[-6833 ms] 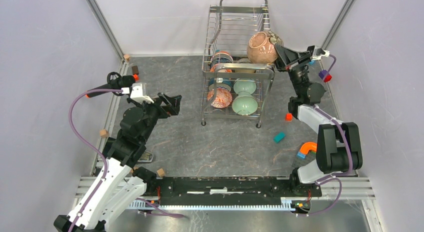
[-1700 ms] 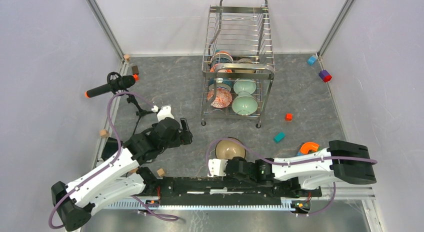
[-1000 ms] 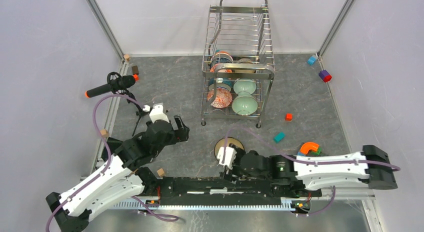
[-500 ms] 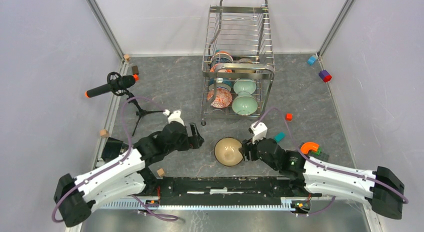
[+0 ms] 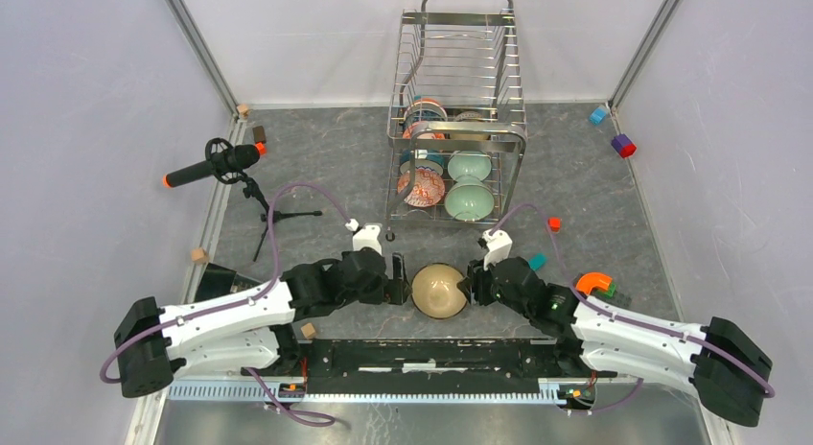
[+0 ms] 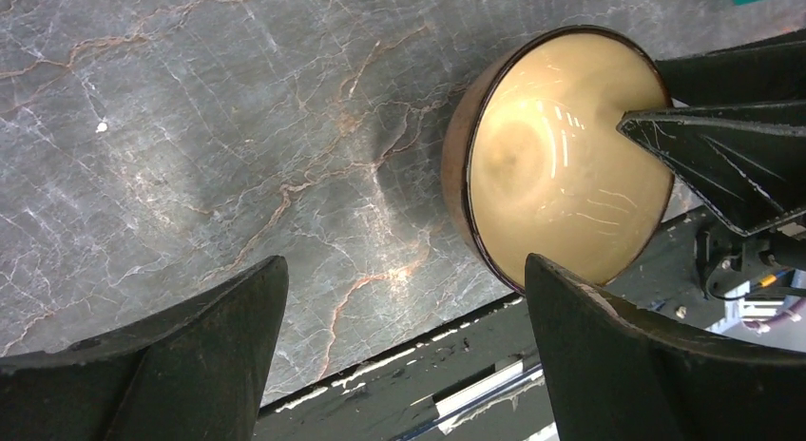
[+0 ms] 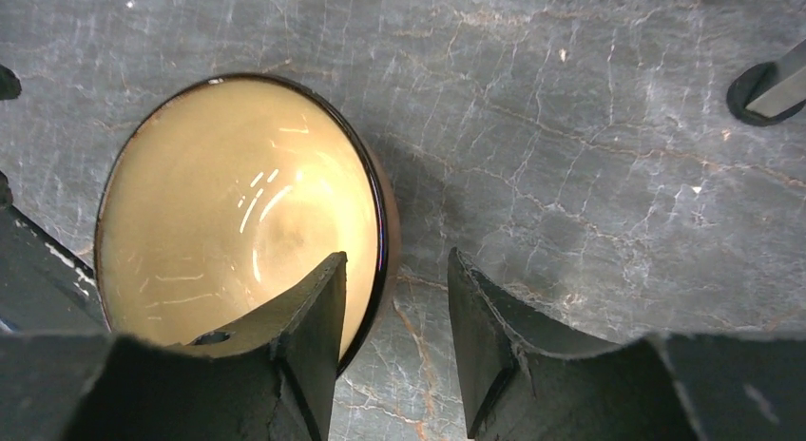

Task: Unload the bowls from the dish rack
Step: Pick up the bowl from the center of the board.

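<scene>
**Tan bowl sitting on the worktop between the two arms**

A tan bowl (image 5: 439,290) with a dark rim is sitting upright on the grey marbled worktop (image 5: 326,167). It is lying just in front of the dish rack (image 5: 457,130).

The right fingers (image 7: 285,346) are reaching in from the bowl's right side and straddling its rim. One finger is hanging over the glossy inside, and the other is standing outside the wall, above the worktop. They are standing partly apart with a gap showing between them. Whether either one is touching the rim cannot be told.

The left fingers (image 6: 190,365) are spreading wide and holding nothing. They are hovering just beside the bowl's left side.

The dish rack is standing at the far side of the worktop and carrying the other bowls. Pale green bowls (image 5: 469,198) are resting on the right of its lower tier. A red patterned bowl (image 5: 422,187) is resting beside them on the left. More patterned bowls (image 5: 425,114) are leaning farther back on the same tier.
</scene>
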`<state>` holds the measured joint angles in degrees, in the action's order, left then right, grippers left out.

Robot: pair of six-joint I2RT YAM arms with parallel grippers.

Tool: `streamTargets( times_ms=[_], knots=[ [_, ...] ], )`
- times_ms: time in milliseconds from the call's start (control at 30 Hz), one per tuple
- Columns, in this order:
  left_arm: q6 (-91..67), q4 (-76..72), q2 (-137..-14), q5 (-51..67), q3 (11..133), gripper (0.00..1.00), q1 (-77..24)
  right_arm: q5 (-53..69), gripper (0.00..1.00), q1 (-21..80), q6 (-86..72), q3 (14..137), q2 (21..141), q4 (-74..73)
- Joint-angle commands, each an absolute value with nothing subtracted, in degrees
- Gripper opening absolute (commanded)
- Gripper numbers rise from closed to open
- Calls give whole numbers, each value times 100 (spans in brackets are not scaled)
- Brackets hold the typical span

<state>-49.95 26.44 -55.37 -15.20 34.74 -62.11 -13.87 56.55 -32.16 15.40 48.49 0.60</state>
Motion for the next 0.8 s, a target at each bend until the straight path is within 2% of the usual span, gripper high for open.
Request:
streamTargets(
  times_ms=[0,167,467,667,767],
  knots=[
    [-5459,2633,-5795,-2050,3776,100,-6406,-1168,48,5641,-3265,1819,5028,9],
    [-5555,2636,-6225,-2257,4008,100,-6683,-973,43,5642,-3114,1911,5241,-282],
    [-5599,2937,-6928,-2454,4557,100,-6976,-796,18,5642,-3117,1977,5291,-223],
    [-5606,3031,-7339,-2409,4758,98,-7013,-783,11,5639,-3149,1976,5265,-193],
    [-5663,3032,-7483,-2399,4796,95,-7106,-779,1,5645,-3177,1970,5245,-167]
  ],
)
